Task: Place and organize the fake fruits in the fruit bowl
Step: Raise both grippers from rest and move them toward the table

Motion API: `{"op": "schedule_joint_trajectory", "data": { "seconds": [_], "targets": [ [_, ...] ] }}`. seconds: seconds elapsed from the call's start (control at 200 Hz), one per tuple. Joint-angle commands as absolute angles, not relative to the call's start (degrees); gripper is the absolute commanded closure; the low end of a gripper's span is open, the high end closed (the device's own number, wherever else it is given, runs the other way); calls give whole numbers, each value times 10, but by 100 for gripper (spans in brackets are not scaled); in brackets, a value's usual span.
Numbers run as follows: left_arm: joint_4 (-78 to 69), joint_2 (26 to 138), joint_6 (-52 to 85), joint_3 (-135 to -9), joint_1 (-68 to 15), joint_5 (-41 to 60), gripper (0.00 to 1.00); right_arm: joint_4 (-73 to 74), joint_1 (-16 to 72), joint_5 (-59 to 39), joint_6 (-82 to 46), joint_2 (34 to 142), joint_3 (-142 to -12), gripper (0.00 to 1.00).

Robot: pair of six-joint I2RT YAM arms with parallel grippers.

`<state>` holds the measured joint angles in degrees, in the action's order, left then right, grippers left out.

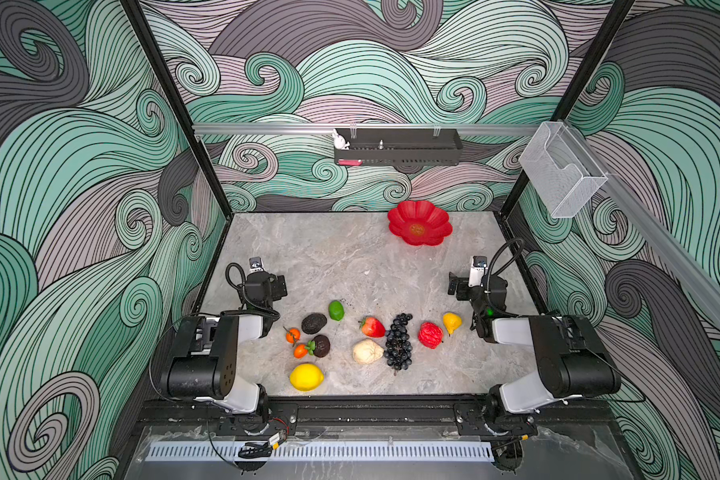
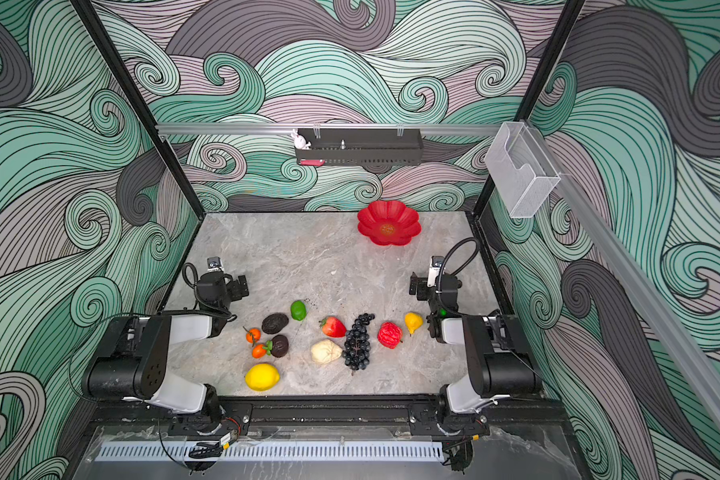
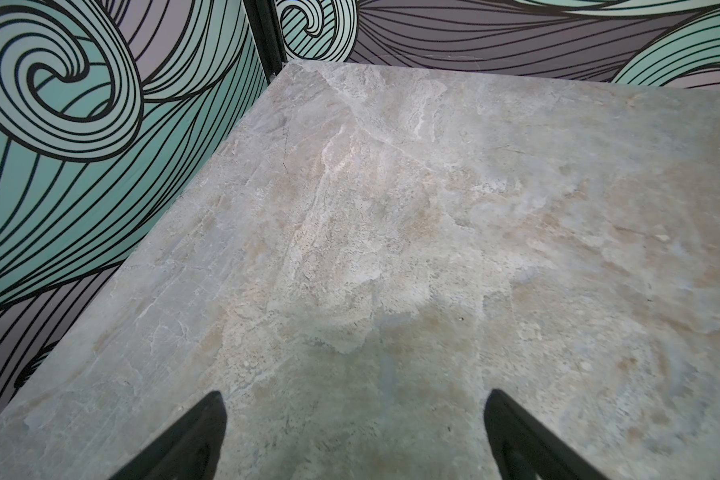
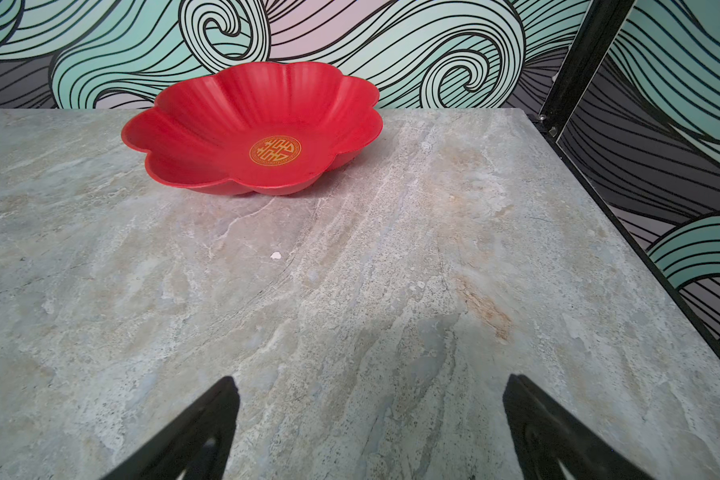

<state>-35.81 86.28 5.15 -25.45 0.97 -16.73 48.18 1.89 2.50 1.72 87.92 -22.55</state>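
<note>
Though apart, fruit bowl [image 4: 208,124] beyond right gripper [image 4: 371,379]

Tabletop layout: fruit bowl [image 1: 404,220] at rear, fruits [image 1: 367,351] at front.
Fruit bowl is set on table [image 1: 329,257] rear, right of ctr; fruits are spread nr front edge, well apart from it. Lemon [image 1: 306,377] is placed frontmost, lime [image 1: 336,310] behind it; strawberry [image 1: 373,327] just left of grape bunch [image 1: 399,343]; pear [image 1: 451,322] at right end.
</note>
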Motion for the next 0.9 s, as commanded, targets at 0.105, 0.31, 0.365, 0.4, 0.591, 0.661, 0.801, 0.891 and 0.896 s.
{"op": "schedule_joint_trajectory", "data": {
  "seconds": [0.105,0.31,0.365,0.4,0.591,0.661,0.801,0.891,0.896],
  "targets": [
    [-379,859,32,-264,10,-122,1,507,19,-16,39,866,-214,0],
    [-398,760,-24,-211,-11,-70,1,500,67,18,82,765,-167,0],
    [-394,738,-45,-205,-38,-96,1,468,85,30,92,716,-160,0],
    [-392,726,-60,-203,-55,-112,1,443,94,33,93,683,-159,0],
    [-248,615,5,-253,-119,-173,1,319,106,-14,9,572,-208,0],
    [-145,584,102,-297,-127,-195,1,230,108,-10,-21,563,-261,0],
    [18,569,271,-366,-129,-193,1,114,108,12,-88,566,-343,0],
    [70,567,337,-380,-128,-189,1,72,107,62,-191,565,-364,0],
    [72,567,341,-380,-128,-190,1,66,107,67,-201,564,-364,0]
  ]
}}
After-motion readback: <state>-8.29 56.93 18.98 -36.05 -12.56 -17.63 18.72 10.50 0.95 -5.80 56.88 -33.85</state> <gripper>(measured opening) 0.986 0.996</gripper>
